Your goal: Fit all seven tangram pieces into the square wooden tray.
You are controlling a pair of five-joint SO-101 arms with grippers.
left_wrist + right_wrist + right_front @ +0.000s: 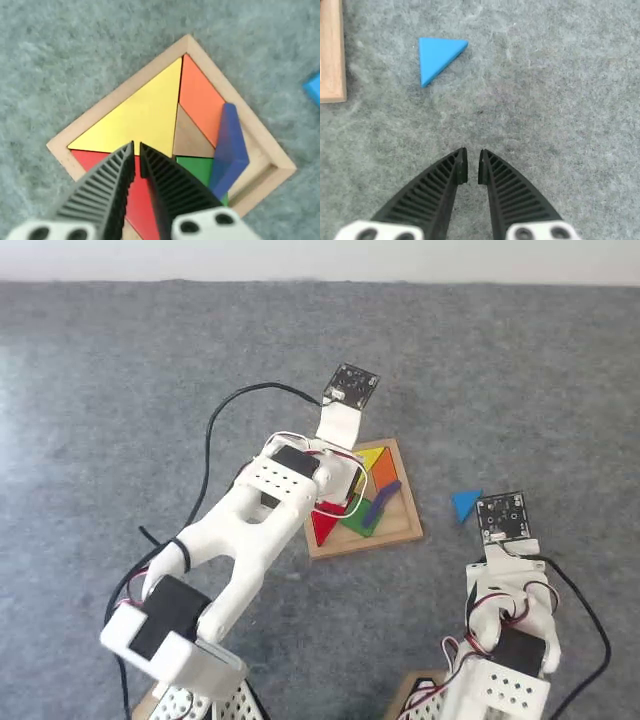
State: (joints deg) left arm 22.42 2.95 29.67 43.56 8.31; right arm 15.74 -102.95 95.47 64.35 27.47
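Observation:
The square wooden tray [404, 531] lies mid-table and holds a large yellow triangle [135, 117], an orange parallelogram [200, 97], a red piece [137, 192] and a green piece [195, 167]. A dark blue triangle [227, 150] rests tilted, with one end on the tray's rim [260, 145]. My left gripper [136, 150] hovers shut above where yellow meets red, holding nothing. The light blue triangle [437, 57] sits on the carpet just outside the tray [330, 50]. My right gripper [472, 162] is slightly open and empty, a short way back from it.
Grey carpet covers the whole table. The left arm [260, 530] stretches over the tray from the near left, trailing a black cable [215, 440]. The right arm [505, 630] stands at the near right, close to the blue triangle [465, 503].

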